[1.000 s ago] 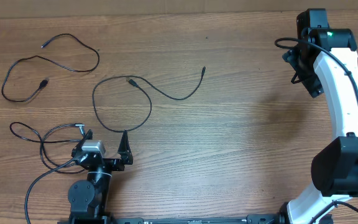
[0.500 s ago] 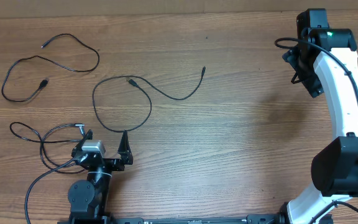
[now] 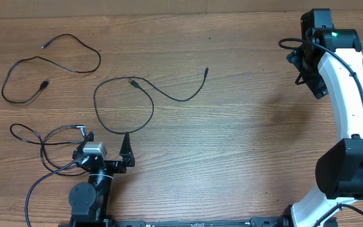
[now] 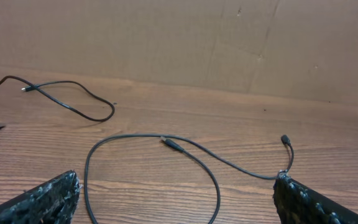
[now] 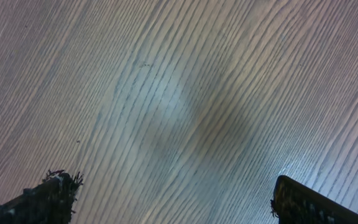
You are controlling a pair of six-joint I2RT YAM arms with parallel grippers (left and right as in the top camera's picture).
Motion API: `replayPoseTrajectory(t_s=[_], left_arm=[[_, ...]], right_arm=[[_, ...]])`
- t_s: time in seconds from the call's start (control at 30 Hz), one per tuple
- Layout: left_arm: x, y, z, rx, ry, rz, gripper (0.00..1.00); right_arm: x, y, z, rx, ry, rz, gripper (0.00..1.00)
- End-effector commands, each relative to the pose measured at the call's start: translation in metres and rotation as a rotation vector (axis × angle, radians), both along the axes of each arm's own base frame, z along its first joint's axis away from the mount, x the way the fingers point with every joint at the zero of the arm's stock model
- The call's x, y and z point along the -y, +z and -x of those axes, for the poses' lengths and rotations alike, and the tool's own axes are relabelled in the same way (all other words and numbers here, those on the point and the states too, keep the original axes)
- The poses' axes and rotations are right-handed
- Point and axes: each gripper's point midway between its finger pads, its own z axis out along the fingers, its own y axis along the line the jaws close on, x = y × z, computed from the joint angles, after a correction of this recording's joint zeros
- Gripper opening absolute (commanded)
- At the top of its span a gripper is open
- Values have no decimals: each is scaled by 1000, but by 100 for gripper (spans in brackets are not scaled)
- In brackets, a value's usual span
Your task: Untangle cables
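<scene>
From overhead, three cables lie apart on the wooden table (image 3: 244, 145): the far-left cable (image 3: 98, 61) snakes at the far left, the middle cable (image 3: 152, 108) loops just beyond the left gripper (image 3: 109, 136) with one end trailing right, and the silvery-tipped near-left cable (image 3: 79, 127) curls at that gripper's left, while the right gripper (image 3: 304, 63) hangs at the far right, well apart from them. The left wrist view shows the left gripper (image 4: 176, 199) spread wide with nothing held, the middle cable (image 4: 229, 165) looping on the wood ahead and the far-left cable (image 4: 73, 106) further off to the left. The right wrist view shows the right gripper (image 5: 166, 199) equally wide apart and empty-handed, over wood grain.
</scene>
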Motion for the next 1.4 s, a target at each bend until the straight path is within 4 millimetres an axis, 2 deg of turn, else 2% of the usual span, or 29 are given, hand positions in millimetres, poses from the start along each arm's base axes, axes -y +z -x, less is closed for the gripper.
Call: replayPoseTrajectory(t_s=[0.0, 0.2, 0.33, 0.5, 0.7, 0.9, 1.07, 1.2, 1.37], left_arm=[[-1, -1, 0, 4, 5, 13, 99], [-1, -1, 0, 4, 5, 13, 99], [-1, -1, 0, 4, 5, 13, 99], [-1, -1, 0, 4, 6, 13, 99], [-1, -1, 0, 4, 6, 13, 99], [-1, -1, 0, 4, 5, 13, 99], [-1, -1, 0, 4, 5, 13, 100], [-1, -1, 0, 4, 5, 13, 100], [-1, -1, 0, 4, 5, 13, 100]], right_arm=[[4, 5, -5, 23, -17, 12, 100], [3, 8, -5, 30, -16, 12, 100], [3, 17, -3, 54, -16, 12, 100], [3, 47, 4, 133, -16, 14, 100], [2, 99, 22, 273, -17, 16, 100], [1, 152, 51, 429, -18, 19, 100], [1, 195, 82, 564, -19, 22, 100], [0, 228, 114, 681, -19, 25, 100], [-1, 267, 163, 843, -20, 28, 100]])
